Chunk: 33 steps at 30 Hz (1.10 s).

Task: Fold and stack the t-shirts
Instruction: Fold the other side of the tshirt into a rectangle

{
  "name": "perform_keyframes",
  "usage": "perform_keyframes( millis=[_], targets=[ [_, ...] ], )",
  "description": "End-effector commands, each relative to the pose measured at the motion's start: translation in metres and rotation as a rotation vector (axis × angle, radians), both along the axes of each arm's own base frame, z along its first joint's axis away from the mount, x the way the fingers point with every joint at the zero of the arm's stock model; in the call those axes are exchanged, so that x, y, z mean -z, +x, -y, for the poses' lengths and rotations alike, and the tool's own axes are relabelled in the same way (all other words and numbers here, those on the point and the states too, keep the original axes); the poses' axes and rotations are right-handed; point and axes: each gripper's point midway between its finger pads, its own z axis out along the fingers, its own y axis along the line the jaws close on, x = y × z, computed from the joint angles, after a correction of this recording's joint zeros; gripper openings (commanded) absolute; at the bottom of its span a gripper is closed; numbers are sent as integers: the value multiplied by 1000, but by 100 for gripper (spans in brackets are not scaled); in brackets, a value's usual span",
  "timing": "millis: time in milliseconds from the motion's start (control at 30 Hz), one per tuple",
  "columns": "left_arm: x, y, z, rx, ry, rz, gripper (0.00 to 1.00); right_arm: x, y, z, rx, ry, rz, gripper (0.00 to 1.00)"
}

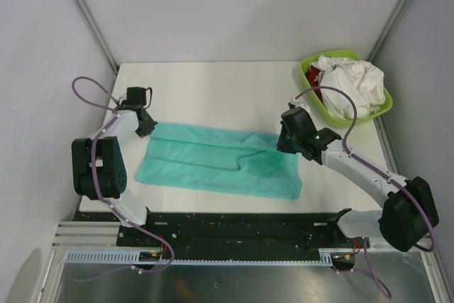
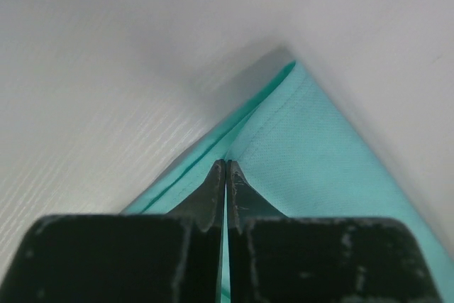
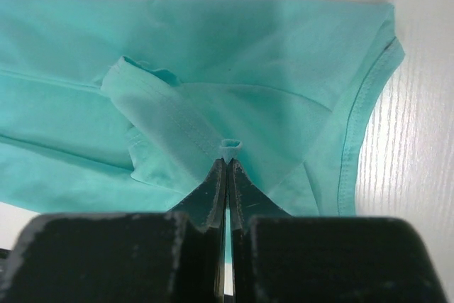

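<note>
A white desk [image 1: 213, 83] is seen from above, with both arms bolted at its near edge. The teal t-shirt [image 1: 206, 161] is laid flat on the middle of the desk, folded into a long band. Its long axis runs from the left edge toward the right, and the right end is angled slightly toward the near edge. Which end holds the collar cannot be told, though a loose flap is seen folded over near the right end.

A lime-green basin [image 1: 310, 84] is placed at the far right corner. It is filled with a crumpled white t-shirt [image 1: 358, 79], and a bit of a red t-shirt [image 1: 317, 76] is seen at its left side.

The left gripper [image 2: 225, 164] is set at the band's far left corner, and its jaws are pressed together on the cloth edge there. The right gripper [image 3: 227, 162] is set at the far side of the right end, its jaws pinched on a small tuck of teal cloth.
</note>
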Motion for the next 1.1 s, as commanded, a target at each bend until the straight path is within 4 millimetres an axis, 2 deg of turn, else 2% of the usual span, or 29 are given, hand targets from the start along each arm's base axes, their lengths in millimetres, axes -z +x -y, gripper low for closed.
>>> perform_keyframes(
  millis=[0,200,467,667,900,1067],
  targets=[
    [-39,7,-10,-8,49,88,0,-10,-9,8,21,-6,11,0],
    [-36,-3,-8,-6,45,80,0,-10,-24,4,3,-18,5,0],
    [-16,-26,-10,-12,49,10,0,16,-41,9,15,-28,-44,0],
    [0,-39,-9,-20,43,-46,0,26,-43,10,17,-40,-56,0],
    [-21,-35,-13,-23,67,-11,0,4,-38,13,22,-22,-6,0],
    [-31,-39,-13,-25,70,9,0,2,-44,13,21,-11,-21,0]
  ],
)
